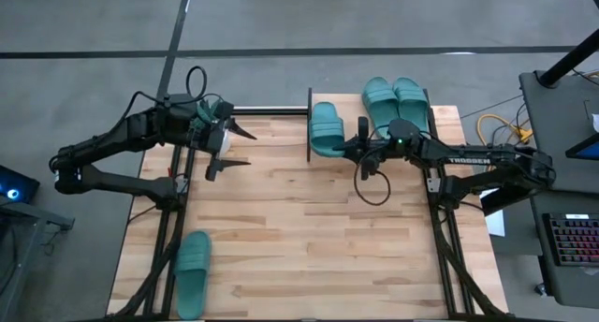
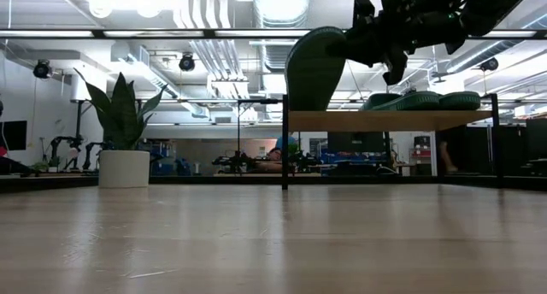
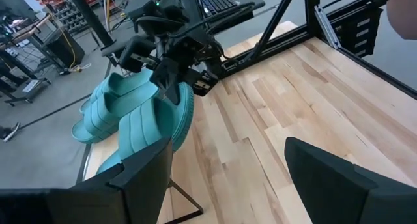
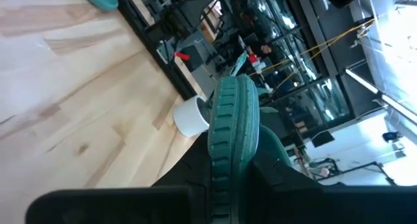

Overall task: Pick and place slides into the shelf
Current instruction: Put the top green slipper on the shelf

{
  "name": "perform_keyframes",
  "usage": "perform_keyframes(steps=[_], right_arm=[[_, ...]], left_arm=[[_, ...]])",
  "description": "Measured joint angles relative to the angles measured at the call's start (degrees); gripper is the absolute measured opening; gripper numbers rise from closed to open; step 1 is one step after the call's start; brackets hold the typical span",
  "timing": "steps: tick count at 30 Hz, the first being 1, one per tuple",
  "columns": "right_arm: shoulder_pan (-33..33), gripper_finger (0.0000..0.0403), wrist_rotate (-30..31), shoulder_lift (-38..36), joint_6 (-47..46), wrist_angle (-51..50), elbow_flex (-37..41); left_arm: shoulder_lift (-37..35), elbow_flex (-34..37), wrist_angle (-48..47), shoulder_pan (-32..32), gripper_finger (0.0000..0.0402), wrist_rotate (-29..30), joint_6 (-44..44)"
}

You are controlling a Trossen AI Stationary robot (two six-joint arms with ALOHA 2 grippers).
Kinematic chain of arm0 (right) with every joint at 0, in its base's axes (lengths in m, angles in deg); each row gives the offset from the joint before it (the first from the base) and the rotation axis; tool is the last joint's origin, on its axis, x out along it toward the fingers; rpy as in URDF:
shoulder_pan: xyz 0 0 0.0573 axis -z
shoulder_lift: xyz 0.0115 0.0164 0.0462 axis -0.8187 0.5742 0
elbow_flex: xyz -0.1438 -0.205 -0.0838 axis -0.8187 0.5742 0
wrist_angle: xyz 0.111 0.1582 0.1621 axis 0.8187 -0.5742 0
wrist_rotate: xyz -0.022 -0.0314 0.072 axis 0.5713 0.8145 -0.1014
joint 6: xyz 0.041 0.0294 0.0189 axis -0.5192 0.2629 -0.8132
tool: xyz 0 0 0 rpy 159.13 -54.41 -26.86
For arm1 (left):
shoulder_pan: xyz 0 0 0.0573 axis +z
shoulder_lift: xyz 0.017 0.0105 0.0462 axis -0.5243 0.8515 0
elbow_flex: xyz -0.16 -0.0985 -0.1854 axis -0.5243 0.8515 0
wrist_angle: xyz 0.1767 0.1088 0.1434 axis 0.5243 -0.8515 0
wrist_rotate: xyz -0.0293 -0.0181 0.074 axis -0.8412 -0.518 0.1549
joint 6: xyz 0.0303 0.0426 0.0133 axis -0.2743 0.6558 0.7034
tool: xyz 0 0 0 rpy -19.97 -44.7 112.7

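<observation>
My right gripper is shut on a teal slide over the left end of the shelf. In the low view this slide is tilted, its sole towards the camera. Its lower rim is level with the top board, and I cannot tell whether they touch. Two more slides lie flat, side by side, on the shelf's right part. The fourth slide lies sole down near the table's near left corner. My left gripper is open and hovers at the far left of the table. My right gripper pinches the slide between its two fingers by the long side edge of the sole. It comes in roughly level from the table's right. The ribbed sole edge runs along between the fingers. The slide is tilted with its near end up at the shelf's left end.
A spiky plant in a white pot stands at the table's far left, under the left gripper. The shelf's black end frame stands beside the held slide. Bare wood fills the table's middle and near side. A black cable loop hangs under the right arm.
</observation>
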Motion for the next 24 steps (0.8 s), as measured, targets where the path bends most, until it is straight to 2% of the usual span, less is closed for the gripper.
perform_keyframes(steps=[15, 24], right_arm=[[0.66, 0.0044, -0.01, 0.02, -14.43, -0.25, 1.99], [0.66, 0.0135, 0.65, 0.02, -27.51, -0.15, 1.99]], left_arm=[[0.00, 2.33, -0.01, 0.00, 0.0279, 0.09, 0.00], [0.15, 3.06, 0.04, 0.00, 0.0279, 0.09, -0.02]])
